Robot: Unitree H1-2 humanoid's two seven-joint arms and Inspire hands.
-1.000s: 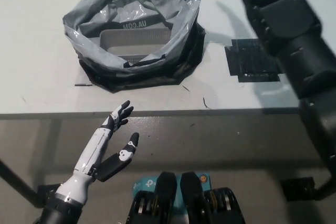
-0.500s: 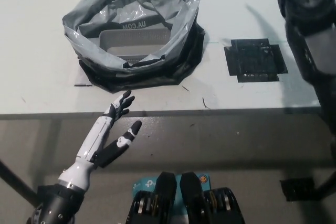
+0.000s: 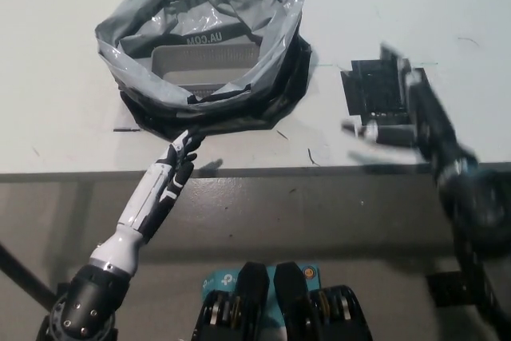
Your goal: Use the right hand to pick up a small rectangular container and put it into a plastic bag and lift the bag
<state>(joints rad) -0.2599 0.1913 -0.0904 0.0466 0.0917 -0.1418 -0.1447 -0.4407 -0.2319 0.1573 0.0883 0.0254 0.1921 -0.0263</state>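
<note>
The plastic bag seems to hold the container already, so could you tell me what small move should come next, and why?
Probably the right hand should draw back toward the robot, off the table. The small rectangular container already lies inside the plastic bag, while that hand hovers blurred over the black patch, apart from the bag. The left hand reaches toward the near rim.

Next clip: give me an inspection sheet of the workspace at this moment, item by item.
Surface: white table, a few small dark marks.
Job's things: grey plastic bag open on the table; container inside it.
Clutter: black tape patch right of the bag.
Hands: left robot hand at the bag's near edge, grip unclear; right robot hand blurred over the patch, holding nothing visible.
Cables: nothing seen.
Surroundings: grey floor below the table edge.
</note>
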